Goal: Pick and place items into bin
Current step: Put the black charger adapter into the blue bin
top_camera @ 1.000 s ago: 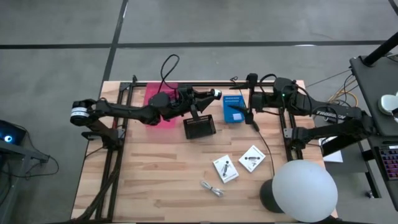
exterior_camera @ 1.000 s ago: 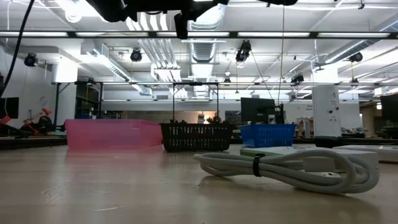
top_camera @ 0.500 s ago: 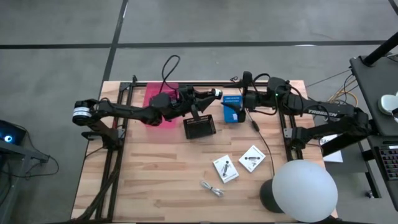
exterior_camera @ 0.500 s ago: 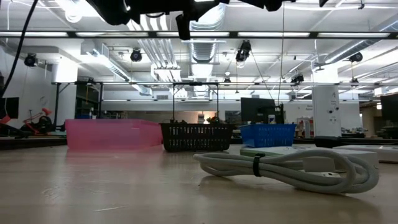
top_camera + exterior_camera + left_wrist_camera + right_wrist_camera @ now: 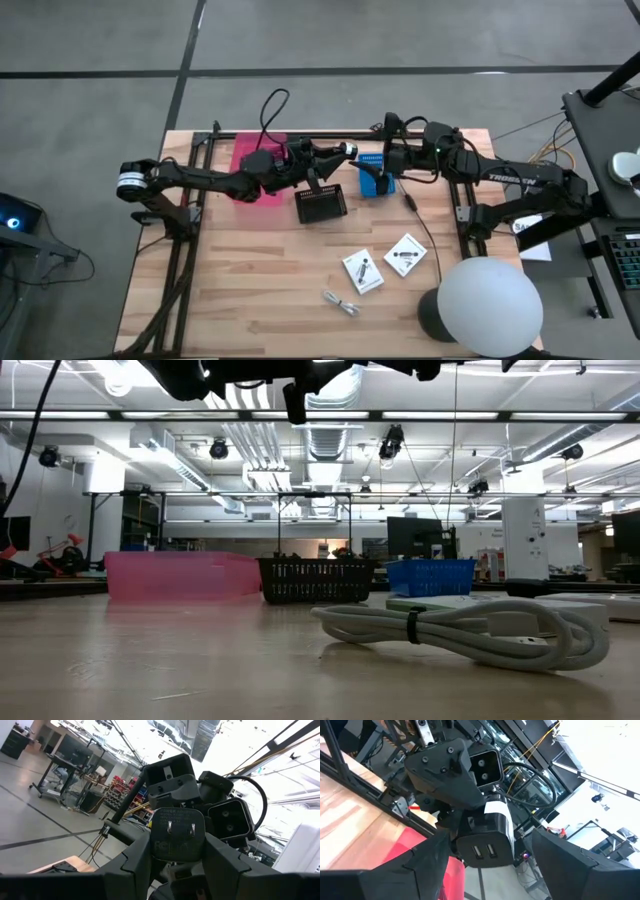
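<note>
The left gripper clamps a black plug adapter with 2 prongs, above the black basket. The right gripper faces it, fingers spread wide and empty, over the blue bin. 2 white packets lie nearer on the table.

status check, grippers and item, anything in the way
Left gripper shut on black charger, up near black basket. Right gripper open, facing it over blue bin. Nothing between them.

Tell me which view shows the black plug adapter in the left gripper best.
The left wrist view: the black plug adapter fills the middle, two prongs facing the camera, clamped between the left gripper's fingers. The right wrist view shows it from the opposite side. In the high view it shows only small, and the low view hides it.
</note>
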Controlling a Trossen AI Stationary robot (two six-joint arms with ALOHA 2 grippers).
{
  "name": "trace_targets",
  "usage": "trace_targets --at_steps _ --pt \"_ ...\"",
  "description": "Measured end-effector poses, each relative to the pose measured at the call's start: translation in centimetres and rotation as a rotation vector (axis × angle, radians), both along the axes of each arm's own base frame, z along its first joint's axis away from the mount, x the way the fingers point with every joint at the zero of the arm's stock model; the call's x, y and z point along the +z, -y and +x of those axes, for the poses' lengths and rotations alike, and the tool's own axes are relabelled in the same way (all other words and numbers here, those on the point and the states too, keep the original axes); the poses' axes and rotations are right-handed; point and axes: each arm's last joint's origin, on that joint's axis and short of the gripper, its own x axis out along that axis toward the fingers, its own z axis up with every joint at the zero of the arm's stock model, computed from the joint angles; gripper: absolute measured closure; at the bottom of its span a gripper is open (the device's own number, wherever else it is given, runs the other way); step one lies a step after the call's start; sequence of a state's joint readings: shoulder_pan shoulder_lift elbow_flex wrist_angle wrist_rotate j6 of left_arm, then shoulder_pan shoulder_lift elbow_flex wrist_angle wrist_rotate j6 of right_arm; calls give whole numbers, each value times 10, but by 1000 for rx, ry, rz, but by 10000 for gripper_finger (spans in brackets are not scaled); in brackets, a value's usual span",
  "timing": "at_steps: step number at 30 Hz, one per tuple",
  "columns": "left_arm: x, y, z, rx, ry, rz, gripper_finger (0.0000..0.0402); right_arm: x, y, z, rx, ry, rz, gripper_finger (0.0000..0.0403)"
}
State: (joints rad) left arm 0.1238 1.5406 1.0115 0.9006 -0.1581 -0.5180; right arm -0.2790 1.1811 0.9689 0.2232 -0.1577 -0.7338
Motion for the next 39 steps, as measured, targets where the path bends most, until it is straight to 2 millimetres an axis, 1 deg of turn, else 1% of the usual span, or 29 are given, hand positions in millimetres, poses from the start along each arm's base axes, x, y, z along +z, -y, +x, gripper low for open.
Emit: trace_targets --at_steps 5,16,20,25,33,35,39 --pt "0 0 0 1 2 1 275 1 2 7 1 -8 3 152" --pt "3 0 -1 4 19 2 275 11 1 5 4 22 18 196" --pt "3 0 -1 6 20 2 275 12 0 6 9 26 23 220" --pt "3 0 -1 7 20 -2 275 12 0 6 8 23 11 262" --pt "3 0 -1 5 20 -4 274 13 0 6 8 25 16 265" --pt "3 0 -1 6 16 -2 251 13 0 6 7 23 20 265" --pt "1 -1 0 4 0 4 178 11 2 5 -79 3 58 267"
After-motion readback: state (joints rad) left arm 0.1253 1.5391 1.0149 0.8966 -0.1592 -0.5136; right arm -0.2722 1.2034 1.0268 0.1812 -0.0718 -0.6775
